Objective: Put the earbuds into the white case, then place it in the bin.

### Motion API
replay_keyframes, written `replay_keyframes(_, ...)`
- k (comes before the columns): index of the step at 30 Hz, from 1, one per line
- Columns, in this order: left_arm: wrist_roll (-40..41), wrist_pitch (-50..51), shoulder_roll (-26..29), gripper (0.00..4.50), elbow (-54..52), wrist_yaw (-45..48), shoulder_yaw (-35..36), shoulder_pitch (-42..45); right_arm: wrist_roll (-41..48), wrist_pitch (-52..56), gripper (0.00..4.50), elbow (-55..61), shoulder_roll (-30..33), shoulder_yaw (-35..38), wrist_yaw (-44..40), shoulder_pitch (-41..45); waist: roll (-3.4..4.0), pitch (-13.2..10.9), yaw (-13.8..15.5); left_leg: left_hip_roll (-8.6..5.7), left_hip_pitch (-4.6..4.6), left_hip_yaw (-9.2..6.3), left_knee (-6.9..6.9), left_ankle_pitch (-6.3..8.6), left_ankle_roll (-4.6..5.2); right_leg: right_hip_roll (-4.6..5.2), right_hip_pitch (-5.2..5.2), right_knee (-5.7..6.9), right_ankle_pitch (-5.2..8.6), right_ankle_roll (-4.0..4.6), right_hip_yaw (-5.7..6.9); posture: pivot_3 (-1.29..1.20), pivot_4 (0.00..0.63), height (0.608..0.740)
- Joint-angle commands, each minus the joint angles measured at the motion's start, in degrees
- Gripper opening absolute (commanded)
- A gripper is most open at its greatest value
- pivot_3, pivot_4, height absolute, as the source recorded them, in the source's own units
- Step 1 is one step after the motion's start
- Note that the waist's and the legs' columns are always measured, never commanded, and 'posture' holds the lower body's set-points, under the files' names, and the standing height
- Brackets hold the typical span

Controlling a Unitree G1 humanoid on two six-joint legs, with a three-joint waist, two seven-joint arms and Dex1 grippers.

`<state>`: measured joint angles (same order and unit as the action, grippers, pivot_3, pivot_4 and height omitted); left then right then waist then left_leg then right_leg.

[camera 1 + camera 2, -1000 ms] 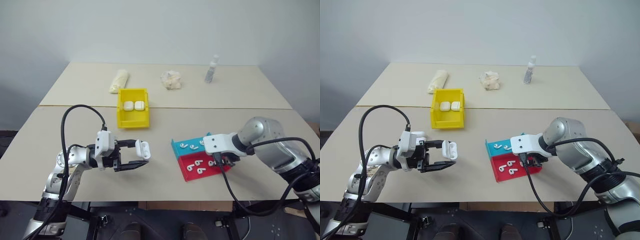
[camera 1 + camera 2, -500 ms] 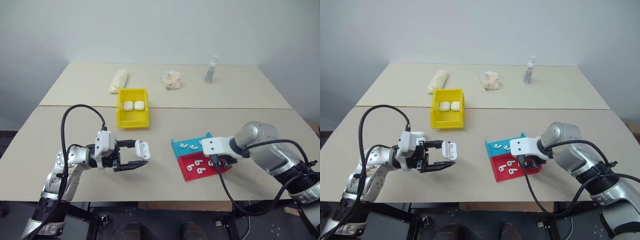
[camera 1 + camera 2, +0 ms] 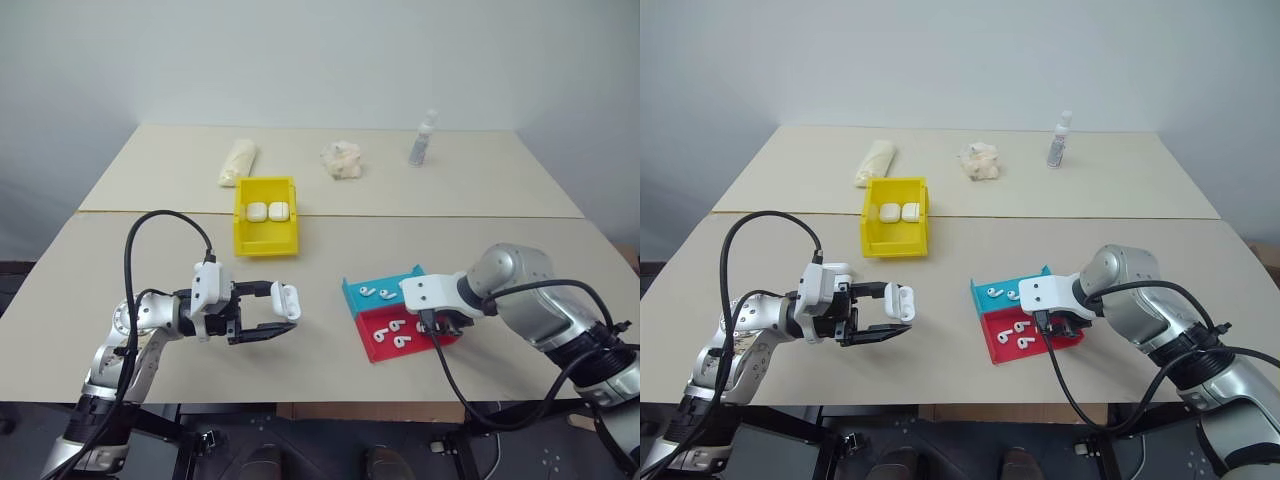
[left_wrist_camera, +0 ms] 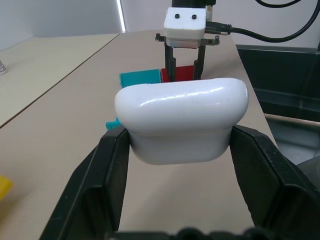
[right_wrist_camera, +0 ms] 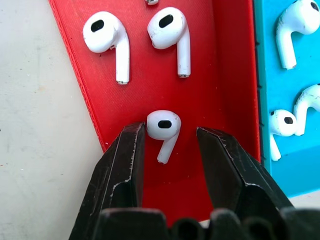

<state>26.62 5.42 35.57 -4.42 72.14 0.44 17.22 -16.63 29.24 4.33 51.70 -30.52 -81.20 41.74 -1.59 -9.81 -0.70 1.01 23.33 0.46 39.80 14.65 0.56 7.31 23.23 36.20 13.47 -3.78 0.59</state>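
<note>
— Where is the white case (image 4: 182, 119)?
— Pinched between the left gripper's (image 3: 285, 313) fingers, held above the bench (image 3: 330, 230) at its near left, with those fingers pointing toward the trays.
— And the earbuds (image 5: 163, 127)?
— Four lie in the red tray (image 5: 200, 60), more in the teal tray (image 5: 280, 85) right beside it. The right gripper (image 5: 170, 145) points down into the red tray, its fingers parted on either side of one earbud; one finger is right at the bud's head, the other stands off it.
— The bin (image 3: 265, 232)?
— Farther back on the bench, yellow, with two white cases already inside.
</note>
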Motion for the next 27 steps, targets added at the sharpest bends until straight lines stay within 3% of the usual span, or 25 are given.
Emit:
replay_keyframes(1, 0.3, 0.0, 0.7, 2.78, -2.7, -0.3, 0.2, -0.3, 0.0, -0.9, 2.01, 0.5, 0.1, 0.8, -0.4, -0.1, 0.0, 0.0, 0.0, 0.0, 0.0, 0.0, 0.0, 0.0, 0.0, 0.0, -0.01, 0.0, 0.0, 0.0, 0.0, 0.0, 0.15, 0.74)
replay_keyframes(5, 0.3, 0.1, 0.8, 2.78, -2.8, -0.5, 0.3, -0.4, 0.1, -1.1, 2.01, 0.4, 0.0, 0.8, -0.5, -0.3, 0.0, 0.0, 0.0, 0.0, 0.0, 0.0, 0.0, 0.0, 0.0, 0.0, -0.01, 0.0, 0.0, 0.0, 0.0, 0.0, 0.15, 0.74)
replay_keyframes(9, 0.2, 0.1, 0.9, 2.78, -2.7, -0.4, 0.3, -0.5, -0.3, -1.3, 1.14, 0.3, -0.1, 0.6, -0.2, -0.6, 0.0, 0.0, 0.0, 0.0, -0.01, 0.0, 0.0, 0.0, 0.0, 0.0, -0.02, -0.01, 0.0, 0.0, 0.0, 0.0, 0.15, 0.74)
replay_keyframes(16, 0.1, 0.2, 1.0, 2.78, -2.9, -0.4, 0.2, -0.5, -0.8, -1.9, 1.14, 0.1, 0.0, 0.4, 0.1, -1.1, 0.0, 0.0, 0.0, 0.0, -0.06, -0.02, 0.0, 0.0, 0.0, 0.0, -0.07, -0.01, 0.0, 0.0, 0.02, 0.0, 0.15, 0.74)
replay_keyframes(19, 0.1, 0.3, 1.0, 2.78, -2.9, -0.4, 0.1, -0.5, -0.7, -2.0, 0.68, 0.2, 0.1, 0.6, -0.1, -1.2, 0.0, 0.0, 0.0, 0.0, -0.06, -0.02, 0.0, 0.0, 0.0, 0.0, -0.09, -0.01, 0.0, 0.0, 0.03, 0.0, 0.15, 0.74)
replay_keyframes(22, 0.2, 0.5, 1.0, 2.78, -2.9, -0.4, 0.1, -0.3, -0.4, -1.3, 0.65, 0.9, 0.1, 0.9, -0.2, -1.4, 0.0, 0.0, 0.0, 0.0, -0.07, -0.03, 0.0, 0.0, 0.0, 0.0, -0.09, -0.01, 0.0, 0.0, 0.03, 0.0, 0.15, 0.74)
replay_keyframes(27, 1.9, 1.5, 0.8, 2.78, -4.3, -0.2, 0.5, 0.2, 4.4, 3.8, 0.65, 7.6, 1.1, 7.1, -1.3, -1.2, 0.01, 0.0, 0.0, 0.0, -0.04, -0.04, -0.01, 0.0, 0.0, 0.0, -0.06, -0.01, 0.0, 0.0, 0.03, 0.0, 0.15, 0.74)
